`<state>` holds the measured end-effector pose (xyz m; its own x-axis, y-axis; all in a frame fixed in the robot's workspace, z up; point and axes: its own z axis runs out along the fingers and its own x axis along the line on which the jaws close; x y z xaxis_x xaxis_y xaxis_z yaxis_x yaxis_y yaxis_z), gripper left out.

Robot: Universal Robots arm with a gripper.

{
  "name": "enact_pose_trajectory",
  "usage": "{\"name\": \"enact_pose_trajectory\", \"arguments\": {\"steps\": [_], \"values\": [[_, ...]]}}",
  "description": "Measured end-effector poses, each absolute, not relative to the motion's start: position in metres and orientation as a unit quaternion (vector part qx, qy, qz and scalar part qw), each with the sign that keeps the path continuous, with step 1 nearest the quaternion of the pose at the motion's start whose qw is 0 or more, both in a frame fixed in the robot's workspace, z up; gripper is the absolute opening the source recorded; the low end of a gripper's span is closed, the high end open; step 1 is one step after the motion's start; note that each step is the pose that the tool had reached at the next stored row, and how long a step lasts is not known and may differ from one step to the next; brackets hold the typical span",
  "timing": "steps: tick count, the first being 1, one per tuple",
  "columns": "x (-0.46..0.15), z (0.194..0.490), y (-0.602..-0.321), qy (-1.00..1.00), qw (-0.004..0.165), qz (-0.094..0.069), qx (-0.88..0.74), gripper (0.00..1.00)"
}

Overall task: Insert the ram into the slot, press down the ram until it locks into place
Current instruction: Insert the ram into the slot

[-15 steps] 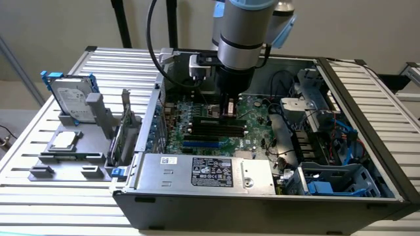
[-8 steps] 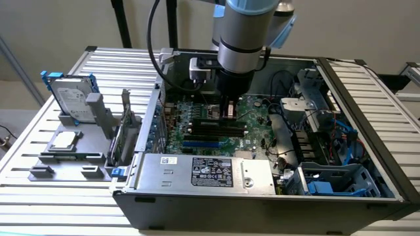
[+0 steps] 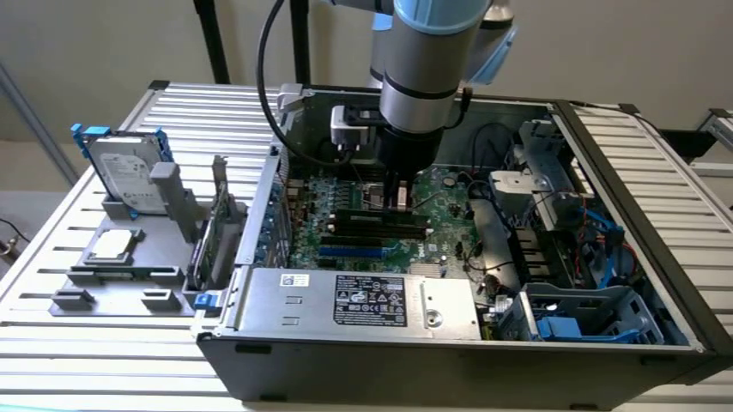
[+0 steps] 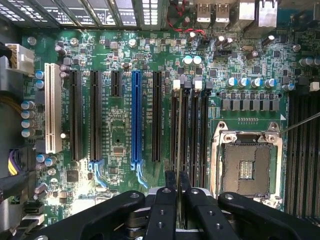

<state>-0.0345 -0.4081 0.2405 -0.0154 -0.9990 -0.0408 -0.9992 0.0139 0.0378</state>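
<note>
In the wrist view my gripper (image 4: 178, 176) is shut on the ram (image 4: 179, 130), a thin board seen edge-on that runs lengthwise out from between the two black fingers (image 4: 165, 210). Directly below it lie parallel black slots (image 4: 194, 135) with pale end clips, and the ram's edge lines up along the ones nearest the blue slot. Whether the ram touches a slot I cannot tell. In the exterior view the gripper (image 3: 401, 199) hangs straight down inside the open computer case, just above the black slots (image 3: 378, 225) on the motherboard.
A square metal CPU socket (image 4: 246, 162) sits beside the slots, with a blue slot (image 4: 136, 120) and a white slot (image 4: 50, 107) on the other side. The power supply (image 3: 355, 300), cables (image 3: 504, 240) and a blue drive cage (image 3: 584, 313) crowd the case. A hard drive (image 3: 124, 172) stands outside it.
</note>
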Motion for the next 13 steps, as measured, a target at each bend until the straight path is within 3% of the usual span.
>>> {"name": "enact_pose_trajectory", "arguments": {"steps": [13], "values": [[-0.0346,0.2403,-0.4079,0.712,0.000,0.026,-0.702,0.13]]}}
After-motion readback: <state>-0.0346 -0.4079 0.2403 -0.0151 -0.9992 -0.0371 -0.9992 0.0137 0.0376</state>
